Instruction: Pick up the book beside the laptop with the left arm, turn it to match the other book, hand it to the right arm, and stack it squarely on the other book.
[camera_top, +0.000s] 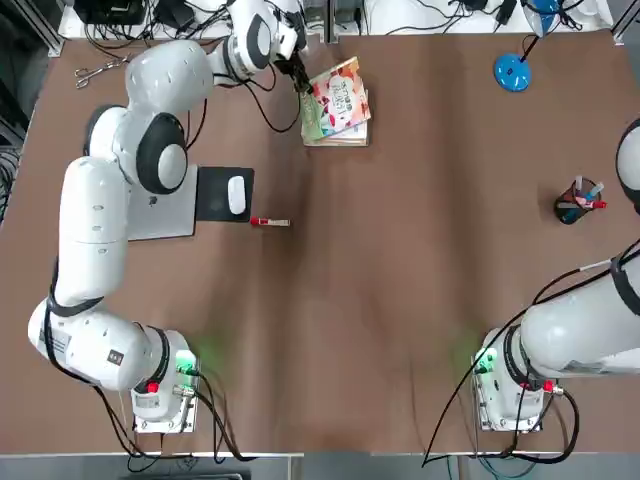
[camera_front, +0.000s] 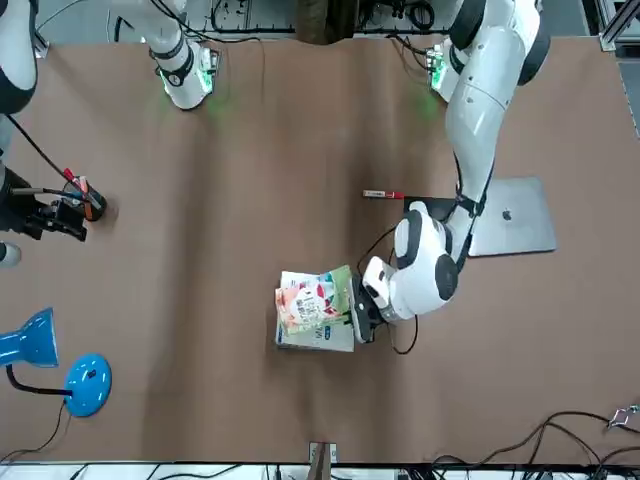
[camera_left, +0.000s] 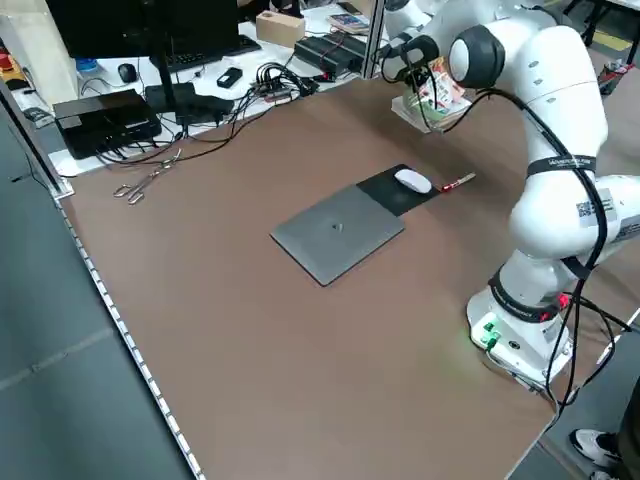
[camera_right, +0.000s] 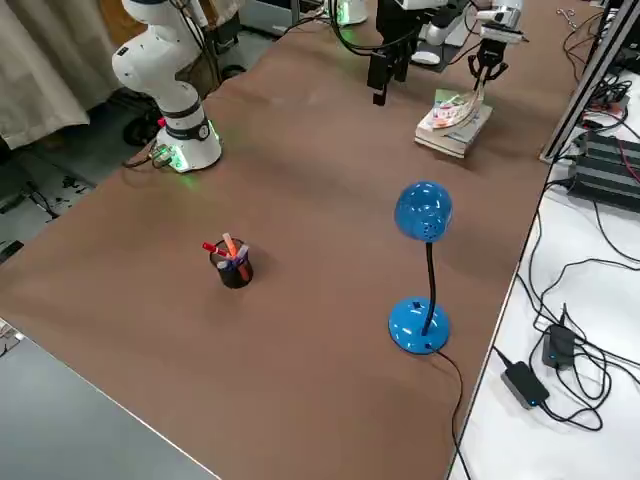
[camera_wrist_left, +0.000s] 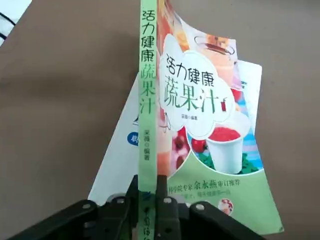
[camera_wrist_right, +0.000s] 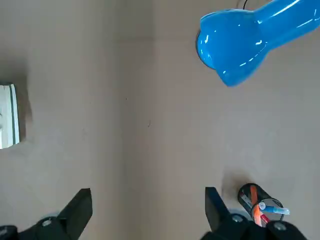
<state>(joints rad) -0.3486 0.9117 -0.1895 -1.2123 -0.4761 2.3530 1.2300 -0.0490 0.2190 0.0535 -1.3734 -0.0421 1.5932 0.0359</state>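
The left gripper (camera_wrist_left: 148, 197) is starting to open around the green spine of the thin paperback book with the cream-and-pink illustrated cover (camera_wrist_left: 200, 120), which tilts up from that edge while its far side seems to rest on the white-covered paperback with blue print (camera_wrist_left: 122, 150) beneath. Only a sliver of that lower book shows in the top view (camera_top: 340, 137), most of it hidden under the colourful one (camera_top: 338, 98). The pair lies near the table's far edge, well apart from the flat silver-grey laptop (camera_top: 160, 215), itself half covered overhead by the glossy white left arm (camera_top: 110, 200). Beside the laptop sit a black mouse pad (camera_top: 222, 193) with a white mouse (camera_top: 237, 194) and a small red marker (camera_top: 270, 222). The brown table (camera_top: 400, 300) lies bare across its middle. The right gripper (camera_wrist_right: 149, 207) hangs with fingers spread wide and nothing between them, near the dark pen cup (camera_top: 577, 203); the right arm (camera_top: 590, 320) is cut off at the picture's edge. A blue desk lamp (camera_top: 514, 68) stands at the far right corner
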